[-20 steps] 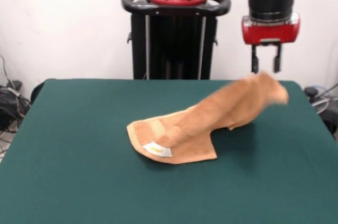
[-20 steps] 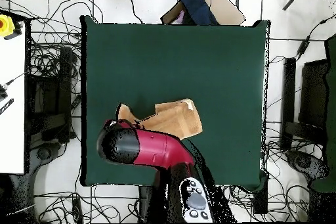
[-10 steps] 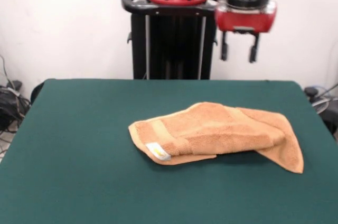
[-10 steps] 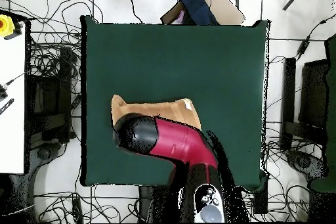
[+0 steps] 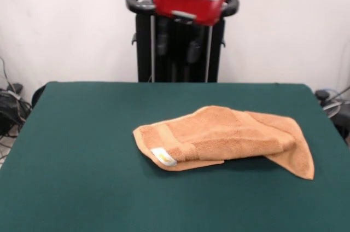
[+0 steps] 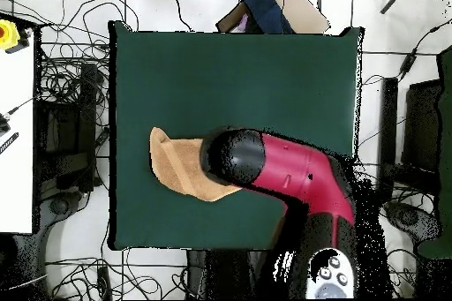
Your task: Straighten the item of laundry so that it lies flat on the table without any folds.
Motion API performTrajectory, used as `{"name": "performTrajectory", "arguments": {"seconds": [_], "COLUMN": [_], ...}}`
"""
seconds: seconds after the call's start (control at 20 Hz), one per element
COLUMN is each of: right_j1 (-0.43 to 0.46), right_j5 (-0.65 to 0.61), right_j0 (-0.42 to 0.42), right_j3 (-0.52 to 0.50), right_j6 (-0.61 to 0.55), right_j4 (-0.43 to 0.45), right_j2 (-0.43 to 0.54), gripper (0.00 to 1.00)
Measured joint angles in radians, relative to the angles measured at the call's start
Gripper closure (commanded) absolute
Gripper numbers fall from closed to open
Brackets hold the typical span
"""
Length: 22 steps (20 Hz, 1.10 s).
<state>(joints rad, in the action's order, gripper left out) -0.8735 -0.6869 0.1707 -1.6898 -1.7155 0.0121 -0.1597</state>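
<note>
orange-tan towel (image 5: 229, 139), white tag (image 5: 163, 157), dark green table (image 5: 76, 155)

The gripper (image 5: 176, 45) has let go of the hand towel (image 5: 224, 140) and swung over in front of the pedestal (image 5: 180, 40); the towel now lies folded on the table (image 5: 71, 150).

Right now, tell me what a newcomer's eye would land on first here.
First, the orange-tan towel right of centre on the dark green table, lying rumpled with a layer folded over itself and a white tag at its near left corner. Next, the red and black arm with its gripper raised high above the table's far edge, touching nothing.
</note>
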Motion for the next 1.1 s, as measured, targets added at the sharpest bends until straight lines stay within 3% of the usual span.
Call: {"name": "performTrajectory", "arguments": {"seconds": [0.15, 0.65, 0.85, 1.1], "right_j1": [0.022, 0.156, 0.211, 0.259], "right_j5": [0.074, 0.492, 0.574, 0.583], "right_j0": [0.025, 0.152, 0.193, 0.202], "right_j3": [0.015, -0.030, -0.060, -0.099], "right_j6": [0.000, 0.000, 0.000, 0.000], "right_j4": [0.013, 0.012, 0.012, 0.012], "right_j2": [-0.012, 0.031, 0.073, 0.106], "gripper": [0.00, 0.00, 0.00, 0.00]}}
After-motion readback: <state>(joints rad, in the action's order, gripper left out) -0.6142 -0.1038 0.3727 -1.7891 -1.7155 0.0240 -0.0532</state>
